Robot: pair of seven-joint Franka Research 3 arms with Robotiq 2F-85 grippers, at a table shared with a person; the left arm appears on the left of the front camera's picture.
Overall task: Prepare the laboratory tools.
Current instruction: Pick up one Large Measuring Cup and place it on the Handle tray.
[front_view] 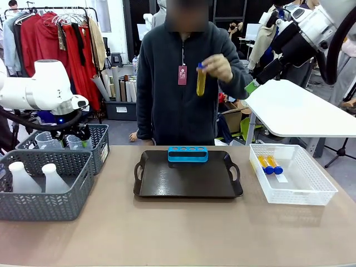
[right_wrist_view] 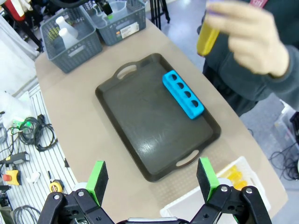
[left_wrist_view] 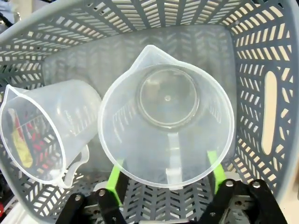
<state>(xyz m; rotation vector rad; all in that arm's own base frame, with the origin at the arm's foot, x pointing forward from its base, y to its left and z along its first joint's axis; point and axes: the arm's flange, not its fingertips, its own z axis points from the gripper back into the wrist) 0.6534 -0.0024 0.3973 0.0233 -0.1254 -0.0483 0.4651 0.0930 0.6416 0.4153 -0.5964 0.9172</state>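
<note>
Front: flasks (front_view: pixel 53 178) stand in the near basket (front_view: pixel 39 203); a hand (front_view: pixel 218 68) holds a tube (front_view: pixel 201 82) beyond the tray (front_view: pixel 183 181).
Left wrist: my left gripper (left_wrist_view: pixel 164 168) straddles a beaker (left_wrist_view: pixel 166 126); whether its fingers clamp it I cannot tell.
Right wrist: right gripper (right_wrist_view: pixel 152 175), fingers apart, faces the tray.

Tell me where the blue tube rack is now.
In the front view, the blue tube rack stands centrally, on the far edge of the black tray.

Far left, black metal clothes rack (front_view: pixel 55 9) hung with red fabric garments (front_view: pixel 39 41). Right, white rounded side table (front_view: pixel 300 108). Grey floor (front_view: pixel 119 132) behind. Tangled black cables (right_wrist_view: pixel 35 135) beside tan wooden worktable (front_view: pixel 178 228).
</note>
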